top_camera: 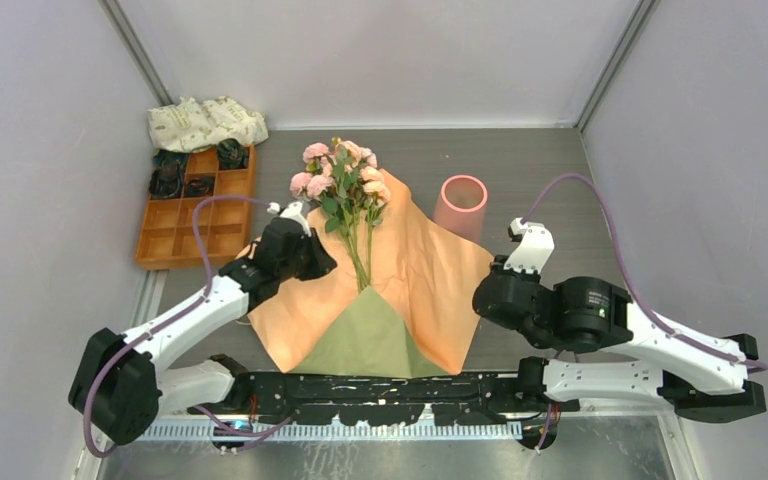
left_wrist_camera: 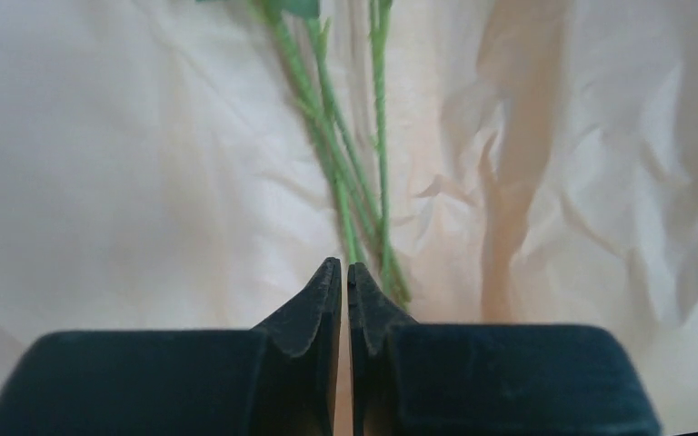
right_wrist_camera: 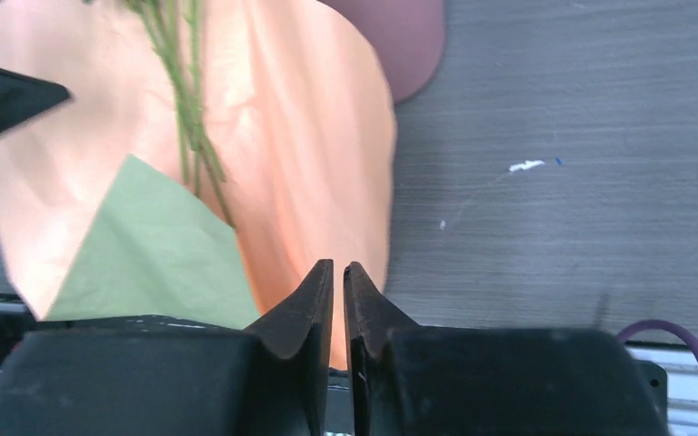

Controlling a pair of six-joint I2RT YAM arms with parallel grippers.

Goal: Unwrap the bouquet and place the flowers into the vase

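At the centre of the grey wood-grain table (top_camera: 560, 170), the orange and olive-green wrapping paper (top_camera: 430, 280) lies spread flat. Pink and peach green-stemmed roses (top_camera: 345, 185) lie on it, blooms at the far end. The salmon-pink cylindrical vase (top_camera: 461, 205) stands upright at the paper's far-right edge. The left gripper (top_camera: 288, 212) is over the paper's left part and the right gripper (top_camera: 530, 232) is right of the paper. Both have their jaws at a narrow slit, with nothing seen between them.

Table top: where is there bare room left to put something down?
Bare grey table lies right of the vase, past the right edge of the spread paper, and at the back between the flowers and the vase. The paper covers the middle. The left side is crowded with the tray and the cloth bundle.
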